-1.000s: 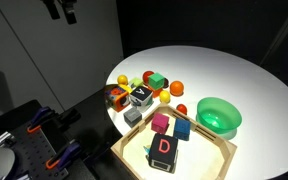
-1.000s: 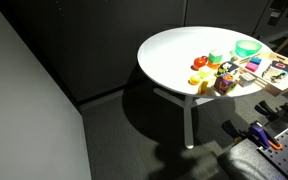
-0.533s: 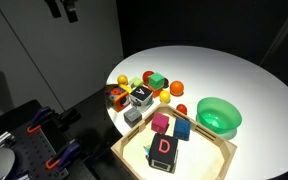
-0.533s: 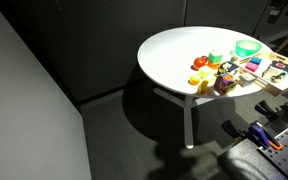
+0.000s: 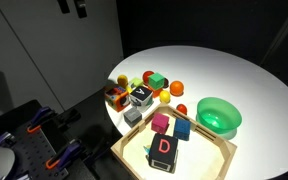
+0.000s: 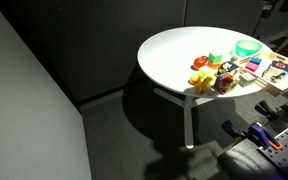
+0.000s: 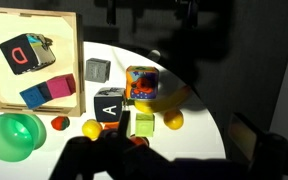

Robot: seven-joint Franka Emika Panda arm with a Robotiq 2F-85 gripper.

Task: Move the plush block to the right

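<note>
The plush block point(image 7: 142, 82), orange-sided with a pale face and red marks, sits in the toy cluster on the round white table point(image 5: 214, 75). It shows in both exterior views, at the cluster's left edge point(image 5: 115, 97) and at the table's near rim point(image 6: 224, 83). My gripper point(image 5: 72, 8) hangs high above the table, far from the block, with its two fingers apart and empty. In the wrist view it is only dark shapes at the bottom point(image 7: 182, 140).
A black-and-white block point(image 7: 109, 104), grey cube point(image 7: 97, 69), green cube point(image 7: 142, 125), banana point(image 7: 169, 97) and orange ball point(image 7: 173, 120) crowd the plush block. A green bowl point(image 5: 219, 115) stands beside them. A wooden tray point(image 5: 216, 157) holds the red "D" block point(image 5: 162, 148).
My gripper has shifted slightly to the right at the top of an exterior view. The toys have not moved.
</note>
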